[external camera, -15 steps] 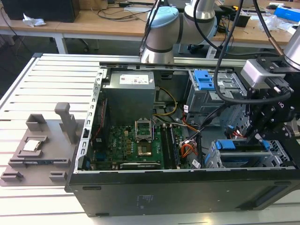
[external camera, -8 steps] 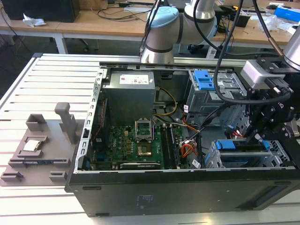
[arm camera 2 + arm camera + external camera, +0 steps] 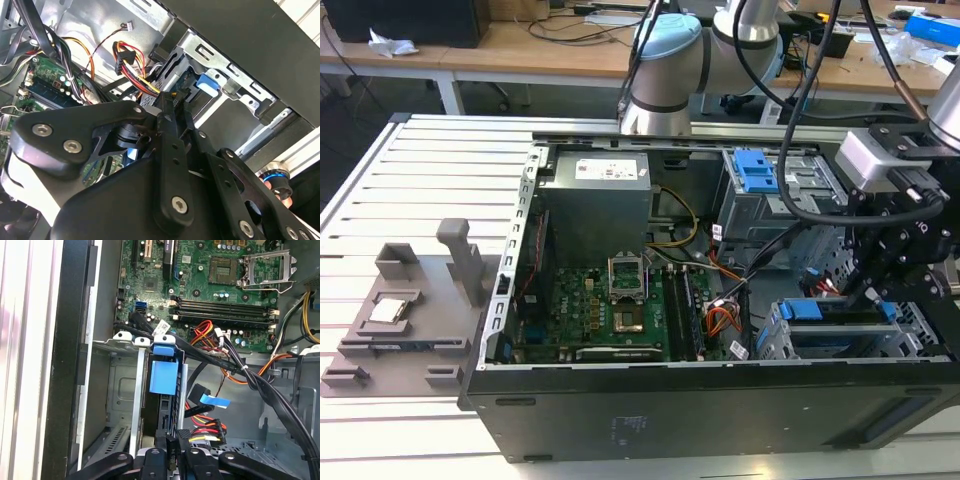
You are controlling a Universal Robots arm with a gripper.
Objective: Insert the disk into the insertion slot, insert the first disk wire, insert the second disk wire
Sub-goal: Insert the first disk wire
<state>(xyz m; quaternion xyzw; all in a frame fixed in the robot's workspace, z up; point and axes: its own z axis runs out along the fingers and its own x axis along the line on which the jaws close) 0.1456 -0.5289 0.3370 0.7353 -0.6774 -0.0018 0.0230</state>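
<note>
In the exterior view, found the hard drive [image 3: 840, 312] seated inside the drive cage [image 3: 772, 340], tool [image 3: 868, 295] just above that cage. In the first wrist view, saw the tool clamped on a black plug [image 3: 181, 436] at the cage's open end. In the second wrist view, noted coloured wires [image 3: 134, 67] near that plug.

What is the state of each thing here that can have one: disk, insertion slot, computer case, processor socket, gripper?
disk: seated in the insertion slot, blue carrier tab at the mouth.
insertion slot: occupied by the disk.
computer case: open, side panel off.
processor socket: open, load plate flipped back.
gripper: shut, close to the disk's end.
</note>
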